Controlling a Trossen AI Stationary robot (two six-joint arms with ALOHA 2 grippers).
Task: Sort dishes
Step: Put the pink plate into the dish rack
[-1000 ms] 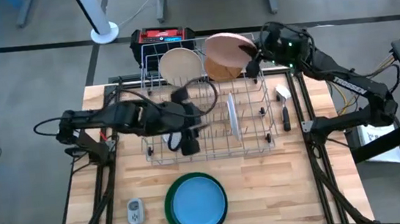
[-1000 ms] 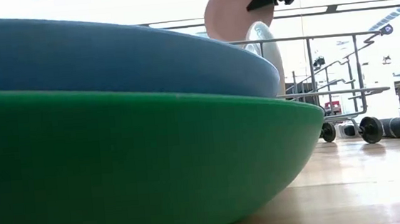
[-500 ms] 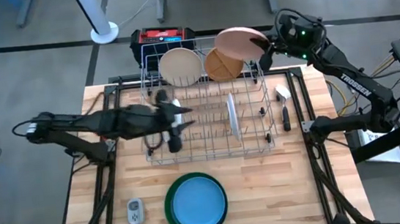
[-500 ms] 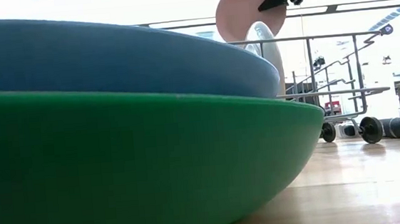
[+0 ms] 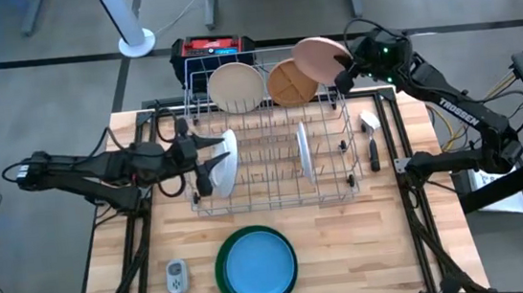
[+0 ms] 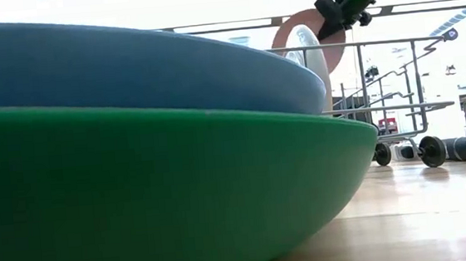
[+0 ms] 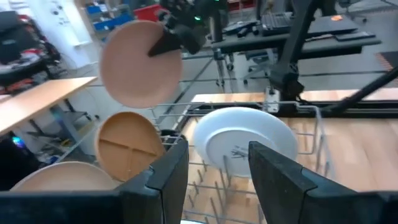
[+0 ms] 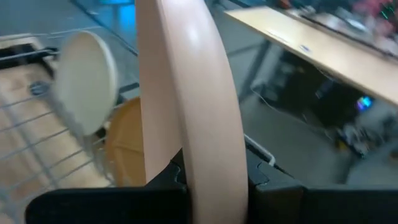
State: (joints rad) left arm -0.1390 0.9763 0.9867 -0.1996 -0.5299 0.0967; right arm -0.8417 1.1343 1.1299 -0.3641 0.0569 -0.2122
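Above the wire rack's (image 5: 272, 160) far right corner, your right gripper (image 5: 339, 70) clenches the pink plate (image 5: 316, 59) — on edge, face toward the rack; left gripper (image 5: 207, 161) — released, at the rack's left end.

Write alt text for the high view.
Seen from above, the right pincer holds a pink plate above the far end of a wire rack. The left pincer sits empty at the rack's left end, and a blue plate rests in a green bowl nearer the front.
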